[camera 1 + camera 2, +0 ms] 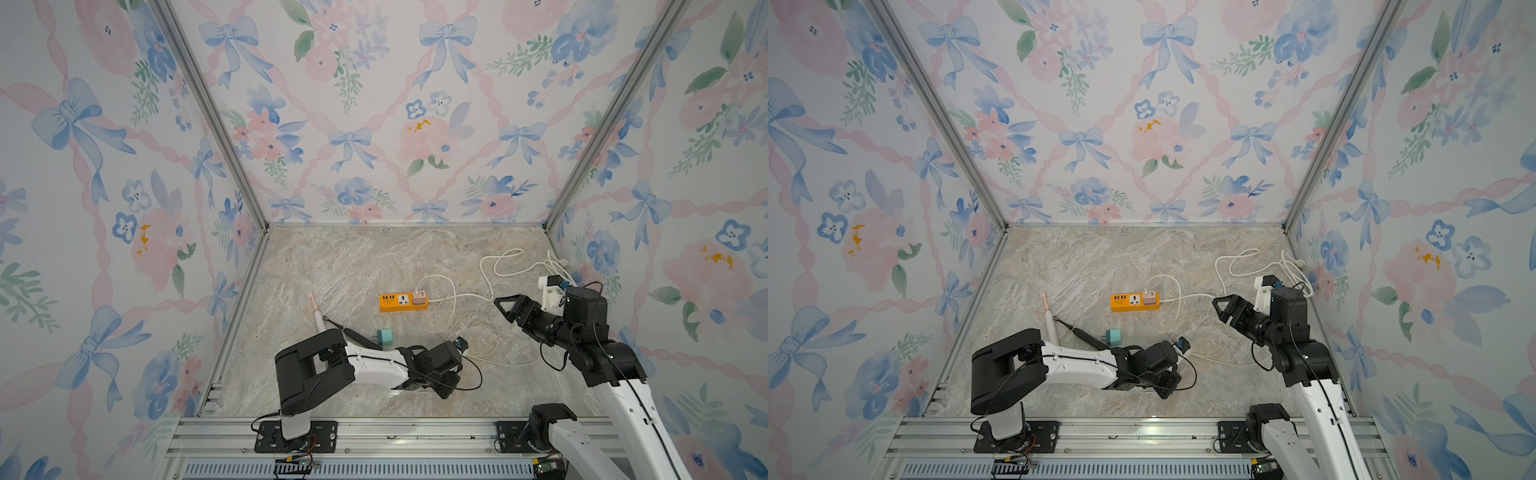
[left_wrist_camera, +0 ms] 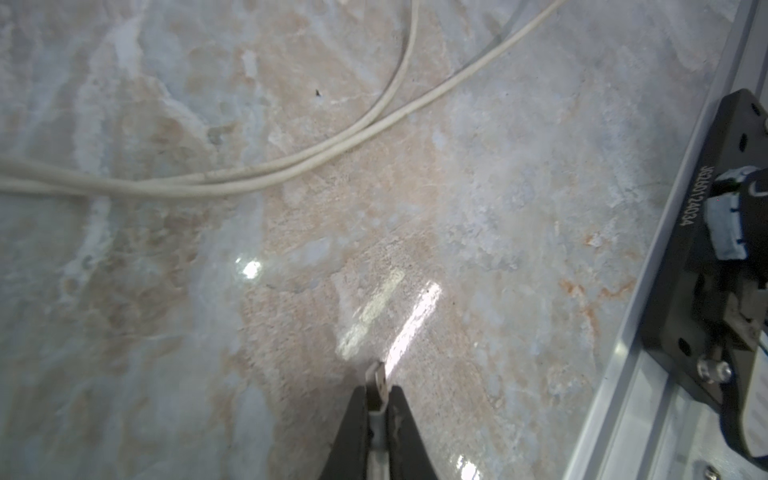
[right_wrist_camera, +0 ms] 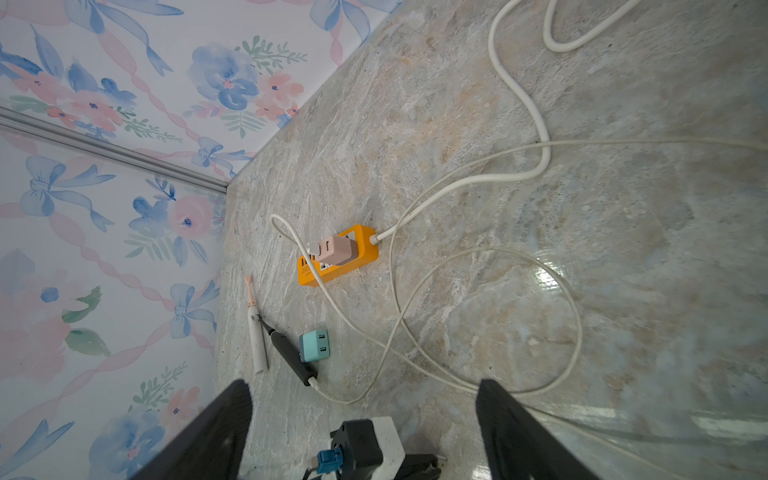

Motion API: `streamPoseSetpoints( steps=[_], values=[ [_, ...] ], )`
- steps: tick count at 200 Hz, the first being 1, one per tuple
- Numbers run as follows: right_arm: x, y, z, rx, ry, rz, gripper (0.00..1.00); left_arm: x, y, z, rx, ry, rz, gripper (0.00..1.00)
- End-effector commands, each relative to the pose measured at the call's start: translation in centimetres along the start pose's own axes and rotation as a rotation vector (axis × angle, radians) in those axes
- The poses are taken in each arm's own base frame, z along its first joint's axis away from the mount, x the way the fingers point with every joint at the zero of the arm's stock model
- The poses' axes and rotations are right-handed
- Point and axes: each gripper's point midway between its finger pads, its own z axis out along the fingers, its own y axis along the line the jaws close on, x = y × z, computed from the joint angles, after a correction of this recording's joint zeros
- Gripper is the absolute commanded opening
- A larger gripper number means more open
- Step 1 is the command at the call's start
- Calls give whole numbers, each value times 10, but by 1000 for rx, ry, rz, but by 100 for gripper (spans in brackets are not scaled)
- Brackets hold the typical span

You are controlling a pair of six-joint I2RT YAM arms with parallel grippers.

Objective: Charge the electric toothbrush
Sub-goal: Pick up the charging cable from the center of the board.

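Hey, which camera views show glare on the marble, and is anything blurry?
Left wrist view: bright glare streaks on the marble tabletop beside the left pincer, whole picture soft. Right wrist view: one glare patch on the marble; right pincer fingers blurred up close. Both top views: even light, sharp, frame posts splayed by the wide lens.

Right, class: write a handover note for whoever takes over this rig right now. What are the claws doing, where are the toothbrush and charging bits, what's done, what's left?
Left claw: shut on a cable plug. Right claw: open, empty, above the table.
Toothbrush: lying flat at the table's left side, no claw on it. Pink adapter sits in the orange power strip; teal adapter lies loose.
Done: plug gripped.
Left: connect toothbrush to power.
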Motion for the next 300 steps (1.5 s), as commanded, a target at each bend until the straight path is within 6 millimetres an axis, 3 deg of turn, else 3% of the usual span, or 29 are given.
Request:
streamPoseSetpoints(
  steps=[1,21,38,51,68,96,123,144,154,170,187,212,231,254,278,300],
  values=[
    [-6,3,-9,10,-28,-20,86,50,24,8,-107,184,63,10],
    [-6,2,-9,13,-31,-23,86,51,19,3,-95,205,111,11],
    [-6,2,-10,15,-33,-25,86,52,17,1,-88,228,125,25],
    [-7,2,-11,15,-36,-28,86,55,19,1,-103,245,126,27],
    [-6,2,-11,15,-37,-28,86,56,23,1,-125,251,125,21],
    [-5,1,-11,15,-37,-28,86,53,23,5,-133,247,125,0],
    [-7,3,-13,12,-47,-33,87,41,13,0,-99,217,113,0],
    [-8,2,-12,14,-52,-25,87,13,9,-13,-81,138,88,0],
    [-8,2,-11,7,-56,-17,87,-11,9,-25,-64,72,48,0],
    [-9,9,-8,-46,-69,-6,83,-64,14,-58,0,-97,-77,0],
    [-10,22,-5,-125,-75,-19,80,-122,29,-110,84,-321,-245,0],
    [-5,52,0,-273,-92,-79,79,-177,51,-188,207,-619,-441,0],
    [1,93,3,-471,-114,-94,77,-198,64,-238,301,-817,-565,0],
    [8,142,1,-716,-174,-67,75,-207,67,-284,419,-1026,-644,0],
    [6,179,-6,-893,-216,-65,76,-211,63,-304,532,-1104,-694,0],
    [-7,194,-13,-1010,-255,4,72,-212,62,-308,583,-1119,-724,0]
  ],
)
